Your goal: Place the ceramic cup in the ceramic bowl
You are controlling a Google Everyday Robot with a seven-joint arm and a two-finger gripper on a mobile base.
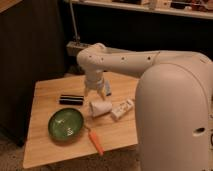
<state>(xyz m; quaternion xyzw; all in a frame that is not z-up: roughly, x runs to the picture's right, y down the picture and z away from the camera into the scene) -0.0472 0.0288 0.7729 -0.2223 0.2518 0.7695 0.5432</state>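
Observation:
The ceramic cup (pixel 100 108) is small and white and lies on its side near the middle of the wooden table (pixel 45 150). The ceramic bowl (pixel 66 124) is wide and green and sits to the cup's front left, with nothing in it. My gripper (pixel 95 93) hangs at the end of the white arm (pixel 120 61), pointing down, just above and behind the cup. It holds nothing that I can see.
A black flat object (pixel 71 99) lies left of the gripper. A slim white bottle (pixel 122 108) lies right of the cup. An orange carrot-like object (pixel 95 141) lies near the front edge. A blue item (pixel 108 89) sits behind the gripper. A dark cabinet (pixel 30 55) stands at the left.

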